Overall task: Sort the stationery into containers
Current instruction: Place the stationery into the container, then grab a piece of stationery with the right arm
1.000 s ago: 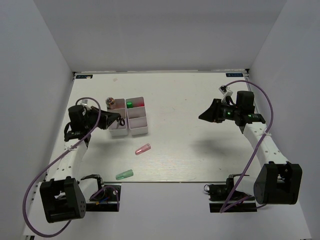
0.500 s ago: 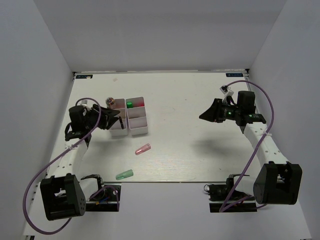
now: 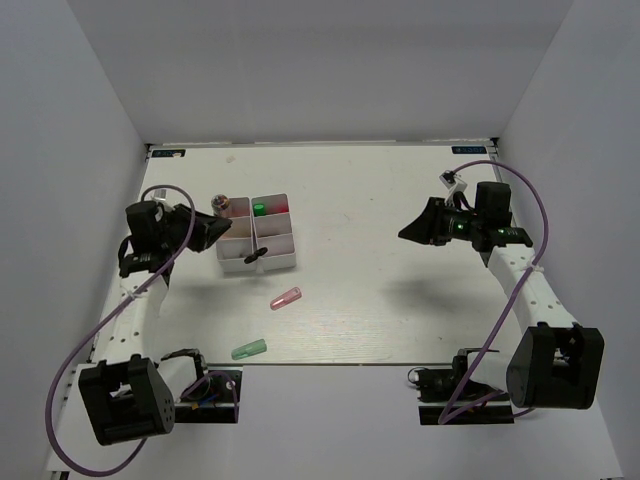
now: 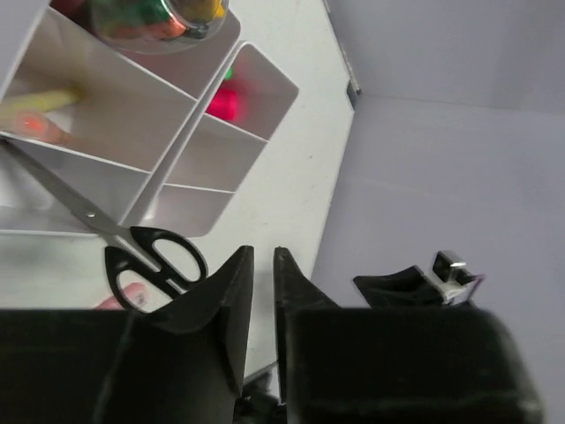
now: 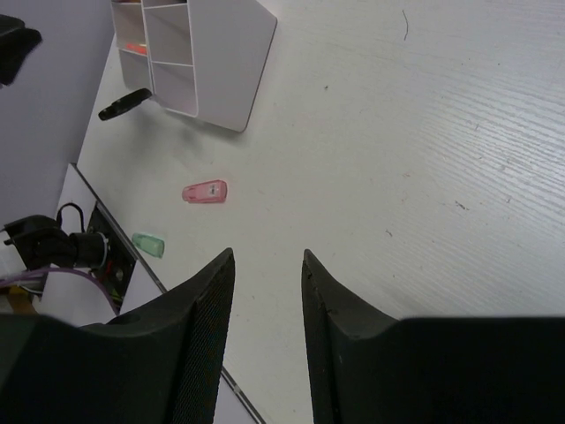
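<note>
At the near end of the left white tray (image 3: 236,266), black-handled scissors (image 4: 134,238) lie tilted, blades pointing in over its near compartment, handles overhanging the end wall. Left pincer (image 4: 262,256): fingers slightly parted, nothing between them. Right pincer (image 5: 267,258): spread, empty, well apart from both trays. Pink marker (image 3: 286,298) lies diagonally on the table (image 3: 400,300)
</note>
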